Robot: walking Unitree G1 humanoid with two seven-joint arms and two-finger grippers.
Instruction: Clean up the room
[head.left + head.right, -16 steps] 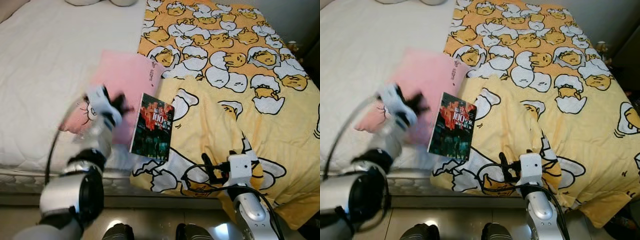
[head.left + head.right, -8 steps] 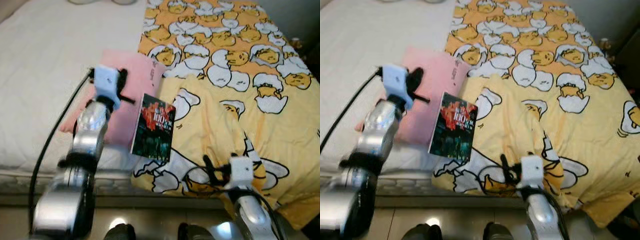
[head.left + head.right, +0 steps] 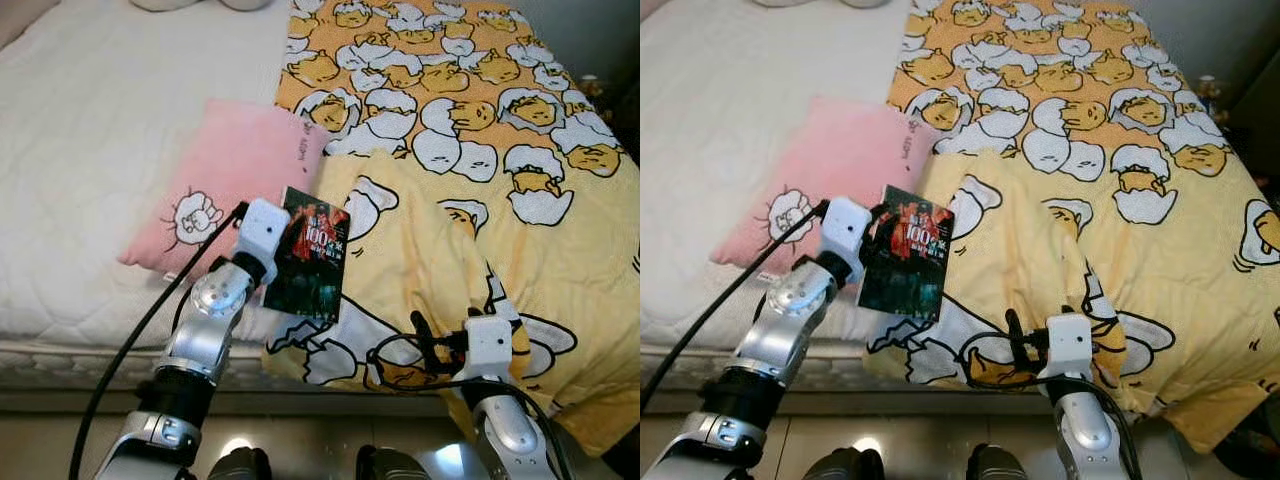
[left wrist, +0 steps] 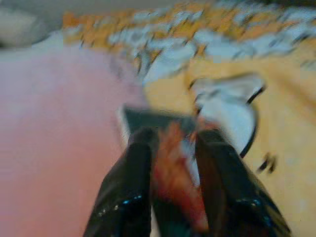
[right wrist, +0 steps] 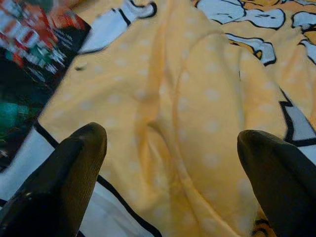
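Observation:
A dark book with a red cover picture (image 3: pixel 312 255) lies on the bed, half on the pink pillow (image 3: pixel 240 160) and half on the yellow egg-print blanket (image 3: pixel 480 160). My left gripper (image 3: pixel 876 240) is at the book's left edge, next to the pillow. The left wrist view is blurred; there its black fingers (image 4: pixel 126 192) stand slightly apart, open, over the book's cover (image 4: pixel 170 173). My right gripper (image 3: pixel 420 338) rests low at the blanket's front edge, open wide, with only blanket (image 5: pixel 168 98) between its fingers (image 5: pixel 64 173).
The white mattress (image 3: pixel 90 110) spreads to the left of the pillow. Its front edge (image 3: pixel 60 355) runs just before my arms, with tiled floor and my feet (image 3: pixel 240 465) below. Dark furniture (image 3: pixel 1260 110) stands at the far right.
My left arm has swung from above the pink pillow down and right to the book's left edge. The right arm has stayed put at the blanket's front.

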